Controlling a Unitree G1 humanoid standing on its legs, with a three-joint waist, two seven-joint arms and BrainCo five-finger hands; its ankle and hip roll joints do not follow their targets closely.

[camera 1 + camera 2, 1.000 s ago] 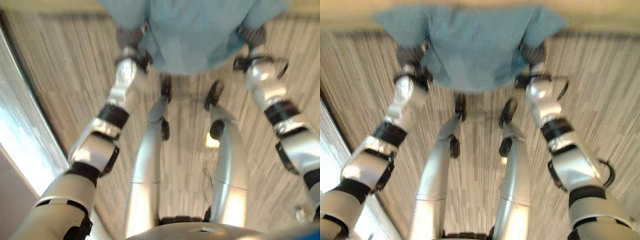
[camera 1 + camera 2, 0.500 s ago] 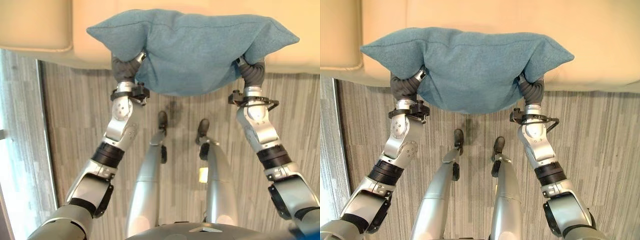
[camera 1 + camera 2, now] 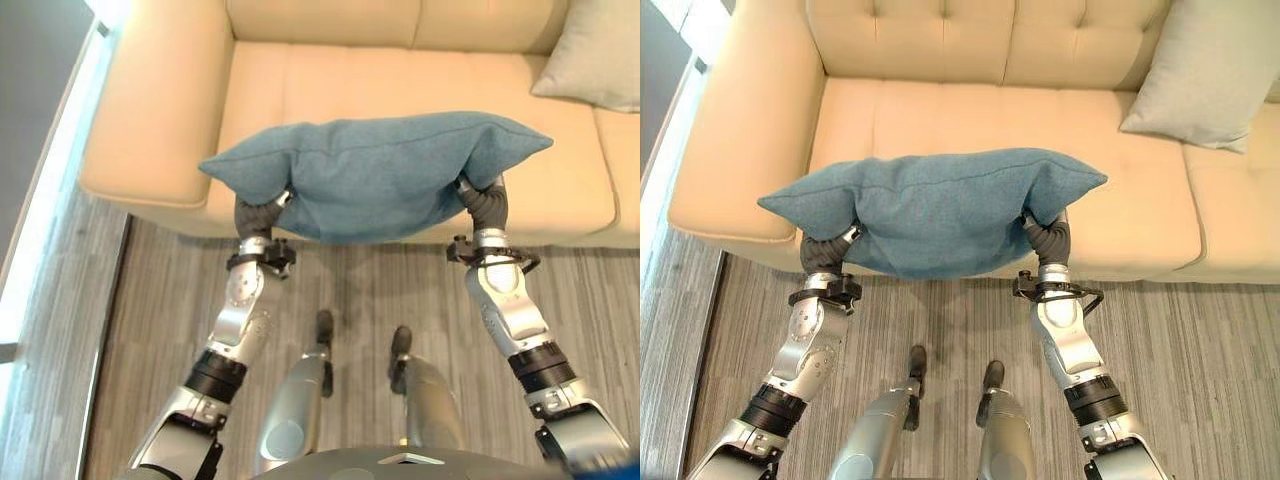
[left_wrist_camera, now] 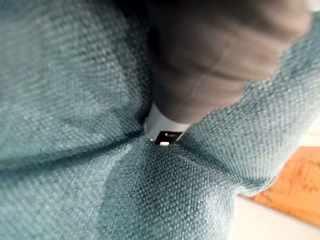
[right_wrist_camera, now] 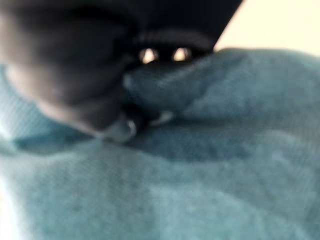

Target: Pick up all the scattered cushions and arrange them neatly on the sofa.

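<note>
Since half a second ago the camera view has tipped up: more of the sofa [image 3: 940, 110] shows, seat and tufted back, and less floor. Teal cushion [image 3: 375, 175] stays held up between both hands, now over the front edge of the sofa seat, toward its left end near the left armrest [image 3: 150, 100]. Left hand [image 3: 258, 214] is under the cushion's left end, right hand [image 3: 488, 205] under its right end; dark covers of both press into the fabric, which bulges around them. Fingers of both hands are buried in or behind the cushion, so cannot tell whether they curl or lie straight. Wrist views show teal weave pressed close against each dark cover. Grey cushion [image 3: 1210, 70] leans against the sofa back at the right end, well apart from the teal one. Striped grey floor [image 3: 1200, 340] lies before the sofa.
</note>
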